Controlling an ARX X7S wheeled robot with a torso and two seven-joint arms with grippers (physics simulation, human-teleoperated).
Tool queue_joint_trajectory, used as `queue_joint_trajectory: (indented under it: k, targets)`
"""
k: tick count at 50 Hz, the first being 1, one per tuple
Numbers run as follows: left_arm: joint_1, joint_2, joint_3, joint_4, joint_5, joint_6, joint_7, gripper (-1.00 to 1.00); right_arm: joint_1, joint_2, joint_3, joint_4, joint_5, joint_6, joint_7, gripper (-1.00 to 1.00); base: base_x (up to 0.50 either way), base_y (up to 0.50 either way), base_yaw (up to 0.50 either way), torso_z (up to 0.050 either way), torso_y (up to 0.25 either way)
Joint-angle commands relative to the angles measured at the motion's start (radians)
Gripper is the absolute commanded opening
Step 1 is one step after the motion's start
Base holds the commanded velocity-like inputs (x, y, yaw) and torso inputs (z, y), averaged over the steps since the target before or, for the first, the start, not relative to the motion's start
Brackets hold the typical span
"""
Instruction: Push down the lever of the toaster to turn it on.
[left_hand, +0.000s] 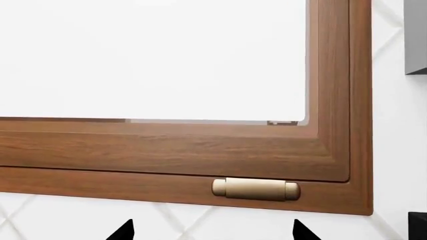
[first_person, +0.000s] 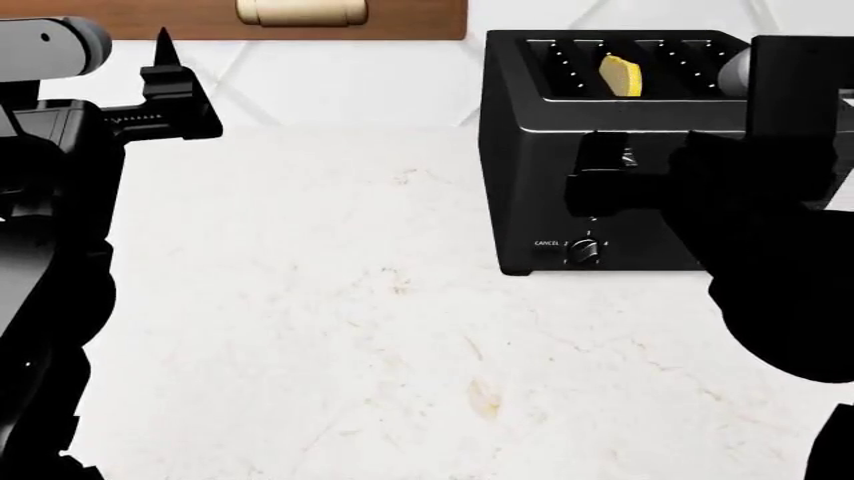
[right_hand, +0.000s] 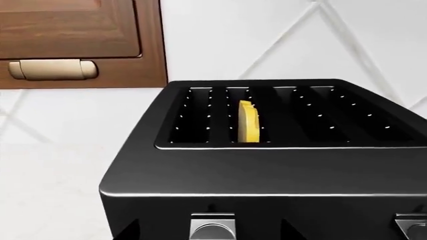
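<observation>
The glossy black toaster (first_person: 534, 150) stands at the back right of the counter, with a yellow toast slice (first_person: 618, 75) in one slot. In the right wrist view the toaster (right_hand: 267, 170) fills the lower frame, and the silver lever (right_hand: 212, 228) sits between my right gripper's (right_hand: 210, 235) dark fingertips (right_hand: 131, 233). The jaws stand open, one on each side of the tab. A second lever tab (right_hand: 409, 227) shows further along. In the head view my right gripper (first_person: 597, 180) is against the toaster's front and hides the lever. My left gripper (first_person: 167, 75) is open and empty, far to the left.
A round dial knob (first_person: 587, 253) with white lettering sits low on the toaster's front. A wooden frame (left_hand: 200, 150) with a brass hinge (left_hand: 255, 189) hangs on the white tiled wall behind. The pale marble counter (first_person: 334, 330) spreads left of the toaster.
</observation>
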Motion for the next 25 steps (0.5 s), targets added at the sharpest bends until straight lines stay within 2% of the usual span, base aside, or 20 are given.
queue_joint_trajectory:
  k: [1,12,25]
  targets:
    - [0.004,-0.004,-0.002,0.005,-0.006,-0.002,-0.003,1.00,0.002,0.013,-0.029,-0.017,-0.051,-0.013,-0.009,1.00,0.00,0.00,0.00,0.000,0.000]
    - [0.006,-0.005,-0.003,0.008,-0.013,-0.004,-0.006,1.00,0.037,0.014,-0.070,0.000,-0.067,0.008,0.061,1.00,0.00,0.00,0.00,0.000,0.000]
    - [0.005,-0.006,0.004,0.001,-0.014,0.003,-0.007,1.00,0.068,-0.011,-0.112,0.053,-0.063,0.011,0.071,1.00,0.00,0.00,0.00,0.000,0.000]
